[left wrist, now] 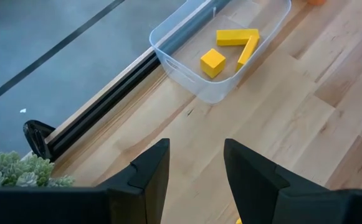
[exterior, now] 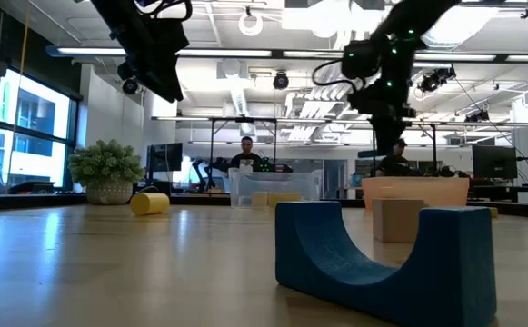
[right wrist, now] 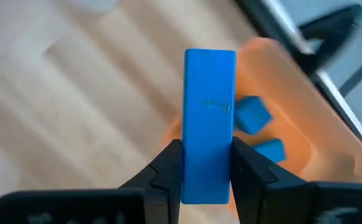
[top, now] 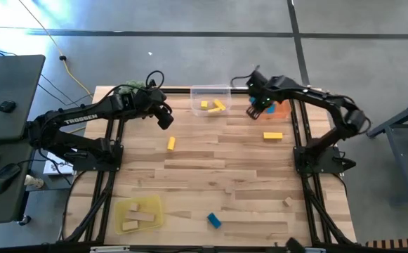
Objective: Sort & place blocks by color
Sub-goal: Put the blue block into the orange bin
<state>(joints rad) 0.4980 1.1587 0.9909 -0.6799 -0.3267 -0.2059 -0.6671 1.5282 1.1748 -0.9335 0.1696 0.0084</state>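
In the right wrist view we see the right gripper (right wrist: 207,167) grasping a blue bar (right wrist: 209,130) above the orange tray (right wrist: 305,130); the left gripper (left wrist: 196,163) has its jaws released.

Overhead, table-level, two wrist cameras — shared tabletop (top: 211,176).

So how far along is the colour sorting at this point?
Partly done. The clear tray holds three yellow blocks, the orange tray two blue ones, the yellow tray some plain wood pieces. In hand: the right gripper is shut on a blue bar above the orange tray. The left gripper is open, holding nothing. Left: loose yellow block, yellow cylinder, blue arch, wood cube.
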